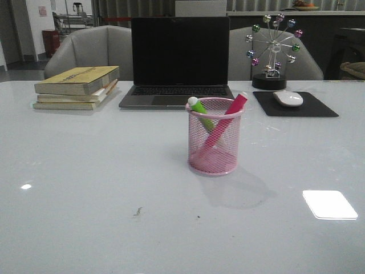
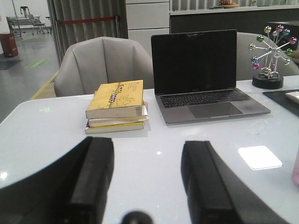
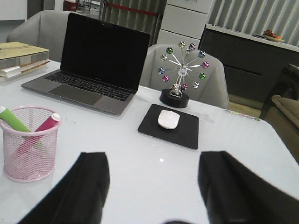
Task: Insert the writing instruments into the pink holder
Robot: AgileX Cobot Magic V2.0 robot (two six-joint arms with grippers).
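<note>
The pink wire-mesh holder (image 1: 214, 136) stands upright mid-table in the front view, in front of the laptop. Both markers lean inside it: the green one (image 1: 201, 111) with its pale cap up at the left, the pink one (image 1: 225, 121) slanting up to the right rim. The right wrist view shows the same holder (image 3: 29, 142) with the green marker (image 3: 14, 120) and pink marker (image 3: 43, 125) in it. Neither arm appears in the front view. My left gripper (image 2: 147, 149) is open over bare tabletop. My right gripper (image 3: 154, 161) is open too, with nothing between its fingers.
An open laptop (image 1: 178, 63) stands at the back centre. Stacked yellow books (image 1: 77, 87) lie back left. A black mouse pad (image 1: 295, 104) with a white mouse (image 1: 288, 98) and a ball-wheel ornament (image 1: 272, 54) are back right. Grey chairs stand behind the table.
</note>
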